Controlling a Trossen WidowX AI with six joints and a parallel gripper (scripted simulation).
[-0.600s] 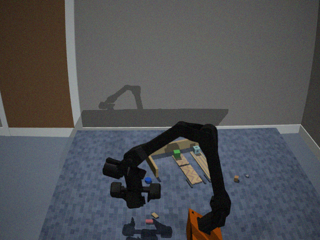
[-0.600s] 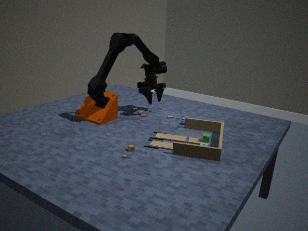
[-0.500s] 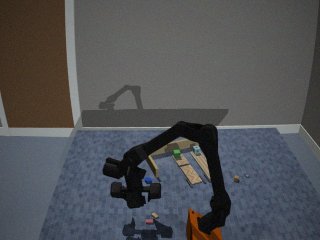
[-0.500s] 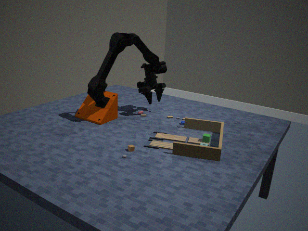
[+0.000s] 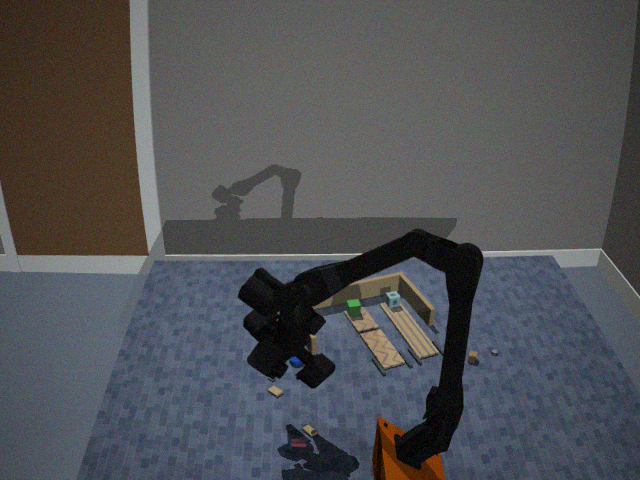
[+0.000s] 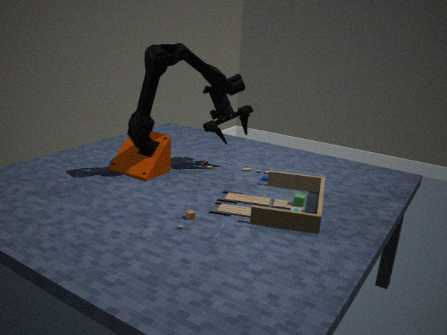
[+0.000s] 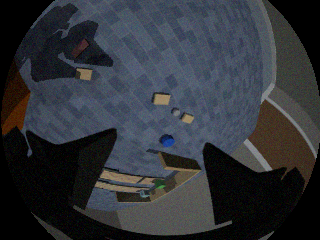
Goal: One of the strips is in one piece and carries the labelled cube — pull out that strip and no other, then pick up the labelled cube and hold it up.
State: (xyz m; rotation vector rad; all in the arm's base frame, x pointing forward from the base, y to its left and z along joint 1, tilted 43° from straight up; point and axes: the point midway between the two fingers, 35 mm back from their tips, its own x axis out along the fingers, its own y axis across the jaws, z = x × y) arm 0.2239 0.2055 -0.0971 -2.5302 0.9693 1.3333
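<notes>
A striped strip [image 5: 413, 333] [image 6: 232, 209] [image 7: 109, 186] looks unbroken and runs into a wooden enclosure. A pale blue cube [image 5: 392, 299] [image 6: 297, 209] [image 7: 144, 193] with dark marks on its faces sits on its far end; the near wall partly hides it in the exterior view. Beside it lies a zigzag strip [image 5: 382, 350] [image 6: 247, 198] [image 7: 120, 176], split from a shorter far piece [image 5: 364, 321] [image 6: 283, 203]. A plain green cube [image 5: 353, 307] [image 6: 299, 199] [image 7: 159, 184] stands on that far piece. My gripper [image 5: 292, 367] [image 6: 237, 139] [image 7: 161, 141] is open and empty, high above the table, away from both strips.
Wooden walls [image 5: 417, 300] [image 6: 285, 219] [image 7: 180, 162] enclose the strips' far ends on three sides. Dark rails flank the strips. A blue object [image 6: 265, 178] [image 7: 167, 141] lies outside the left wall. Tan blocks, a red block [image 5: 298, 442] [image 7: 80, 48] and a brown cube [image 5: 472, 357] [image 6: 190, 214] lie around.
</notes>
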